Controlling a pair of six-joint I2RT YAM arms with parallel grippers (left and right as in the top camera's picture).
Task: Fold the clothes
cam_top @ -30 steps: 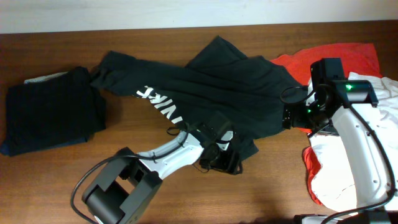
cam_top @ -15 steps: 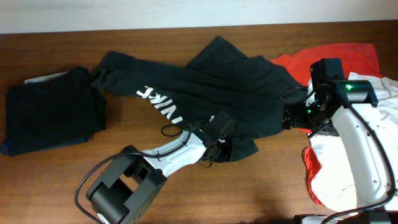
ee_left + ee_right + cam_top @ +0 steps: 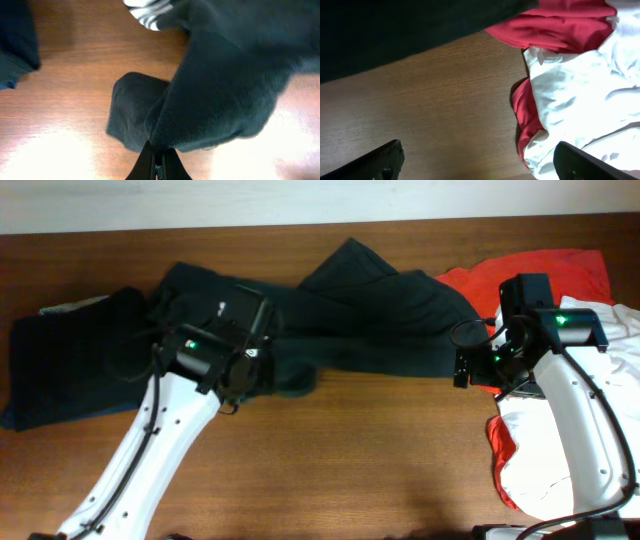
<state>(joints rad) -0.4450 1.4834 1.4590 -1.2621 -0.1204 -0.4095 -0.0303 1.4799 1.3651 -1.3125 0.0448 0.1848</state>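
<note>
black t-shirt [image 3: 380,330] hangs pinched in the clenched left hand [image 3: 157,161]; the right hand [image 3: 479,164] gapes, grasping nothing.

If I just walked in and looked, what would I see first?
A big black T-shirt sprawls across the middle of the brown table, and the left gripper is pinched shut on a bunched fold of it. At the right edge, a bright red garment and a white garment lie heaped together, with the open right gripper over bare wood beside them.
</note>
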